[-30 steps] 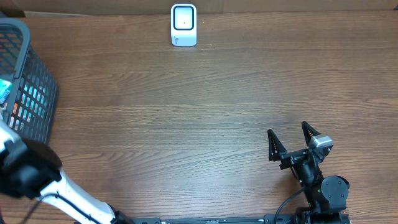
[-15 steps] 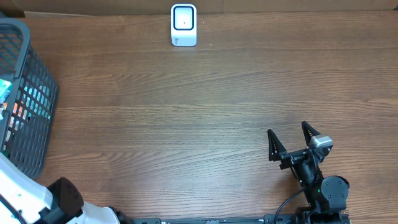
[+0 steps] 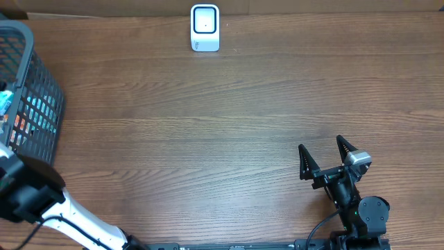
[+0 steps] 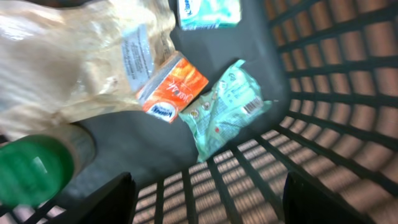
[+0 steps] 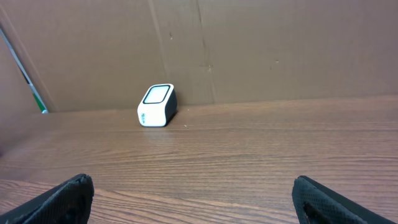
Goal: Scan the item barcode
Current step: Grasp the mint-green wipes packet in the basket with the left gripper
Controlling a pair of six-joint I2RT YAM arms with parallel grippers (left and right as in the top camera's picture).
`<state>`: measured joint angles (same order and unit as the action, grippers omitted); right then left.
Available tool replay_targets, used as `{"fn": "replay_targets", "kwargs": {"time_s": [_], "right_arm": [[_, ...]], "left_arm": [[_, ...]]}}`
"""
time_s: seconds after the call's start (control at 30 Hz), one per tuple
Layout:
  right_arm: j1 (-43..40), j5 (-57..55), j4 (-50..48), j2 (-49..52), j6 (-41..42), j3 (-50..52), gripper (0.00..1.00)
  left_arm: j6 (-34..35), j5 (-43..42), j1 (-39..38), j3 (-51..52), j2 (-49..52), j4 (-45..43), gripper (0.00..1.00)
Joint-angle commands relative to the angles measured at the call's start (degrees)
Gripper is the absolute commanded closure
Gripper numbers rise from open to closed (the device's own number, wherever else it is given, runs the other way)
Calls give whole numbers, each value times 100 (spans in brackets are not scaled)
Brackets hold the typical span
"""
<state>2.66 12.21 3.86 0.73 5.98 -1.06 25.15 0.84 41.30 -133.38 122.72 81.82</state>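
The barcode scanner point(image 3: 205, 28), white with a pale, dark-rimmed window on top, stands at the far edge of the wooden worktop point(image 3: 208, 125), a little left of the middle. Behind it is a brown cardboard wall point(image 5: 249, 50). A dark grey plastic basket point(image 3: 38, 104) with lattice walls stands at the left edge of the worktop.

All the items lie on the floor of the basket. A mint-green packet point(image 4: 227, 106) is turned so that its barcode faces up. An orange packet point(image 4: 174, 87) lies just beside it, touching its corner. A clear crinkled bag point(image 4: 74, 56) with a printed label partly covers the orange packet. A bottle with a green cap point(image 4: 34, 168) lies near the bag, and a teal-and-white pack point(image 4: 208, 12) is further in.

The left hand point(image 4: 217, 205) is above the basket floor with its fingers spread, and nothing is between them. The white left arm point(image 3: 28, 198) is at the near left corner.

The right hand point(image 3: 320, 144) is over the near right part of the worktop, with fingers wide apart and empty, well apart from the scanner.
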Motion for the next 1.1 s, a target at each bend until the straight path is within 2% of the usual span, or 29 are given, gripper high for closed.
{"fn": "replay_targets", "kwargs": {"time_s": [0.0, 0.2, 0.4, 0.87, 0.9, 0.93, 1.0, 1.03, 1.07], "right_arm": [[-11, 9, -37, -55, -4, 59, 0], [-11, 9, -37, -55, -4, 59, 0], [-11, 9, -37, -55, -4, 59, 0], [-11, 9, -37, -55, -4, 59, 0], [-11, 9, -37, -55, -4, 59, 0], [-11, 9, -37, -55, -4, 59, 0], [-11, 9, -37, -55, -4, 59, 0], [-11, 9, -37, -55, -4, 59, 0], [-11, 9, -37, -55, -4, 59, 0]], "left_arm": [[57, -90, -7, 24, 387, -20, 32], [-229, -42, -48, 31, 1274, 81, 29], [-245, -46, -39, 214, 1836, -48, 31], [-704, -343, -236, 1182, 1926, -1123, 40], [-719, -343, -245, 1239, 1926, -1156, 46], [-719, -343, -245, 1287, 1926, -1165, 58], [-719, -343, -243, 1316, 1926, -1163, 91], [-719, -343, -243, 1314, 1926, -1161, 96], [-719, -343, -243, 1300, 1921, -1156, 96]]}}
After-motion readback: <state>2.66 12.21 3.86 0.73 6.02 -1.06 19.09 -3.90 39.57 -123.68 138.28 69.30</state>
